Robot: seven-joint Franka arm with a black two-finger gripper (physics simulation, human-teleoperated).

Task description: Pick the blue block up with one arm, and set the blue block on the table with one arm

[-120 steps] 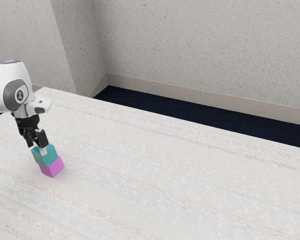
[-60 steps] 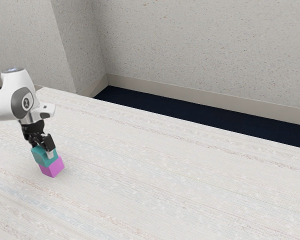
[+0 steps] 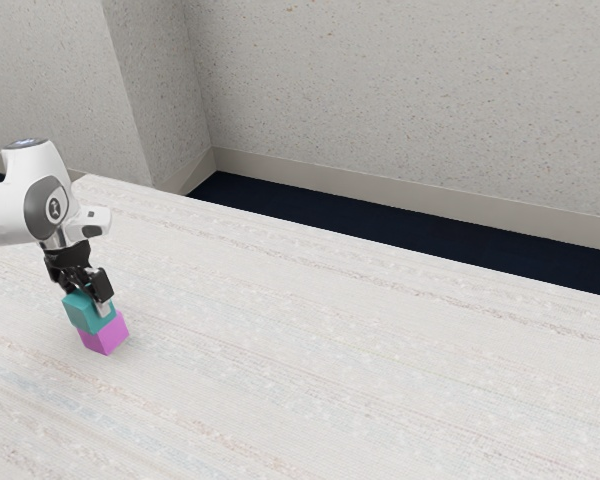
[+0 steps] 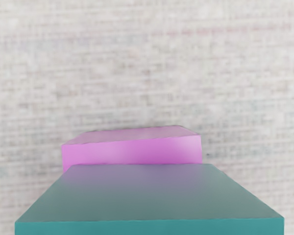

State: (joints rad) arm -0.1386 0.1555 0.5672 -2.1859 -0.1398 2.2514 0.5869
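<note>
At the exterior view's left side of a pale table [image 3: 380,380], well in from the long far edge and nearer the corner at that view's upper left, a white robot arm [image 3: 30,195] lowers its black gripper [image 3: 88,298] over a two-block stack. The blue-green block [image 3: 87,313], evidently the blue one of the task, sits on top of a pink block [image 3: 104,336], which rests on the tabletop. The target lies directly below the gripper's body and level with its tips, so the coming move appears to call for a straight lift rather than a reach sideways. Whether the gripper is clamped on the block or has yet to close cannot be told from where this onlooker stands.

From the wrist view, the blue-green block looms close under the hand, its near edge running almost square to it. It looks about as wide as it is long, offering no long axis to follow. The pink block juts out beyond one side, slightly turned against its neighbor. A firm hold and a clean rise should come first, judging by the stack; a sideways drag could shove the pink block along before the upper one reaches bare table.
</note>
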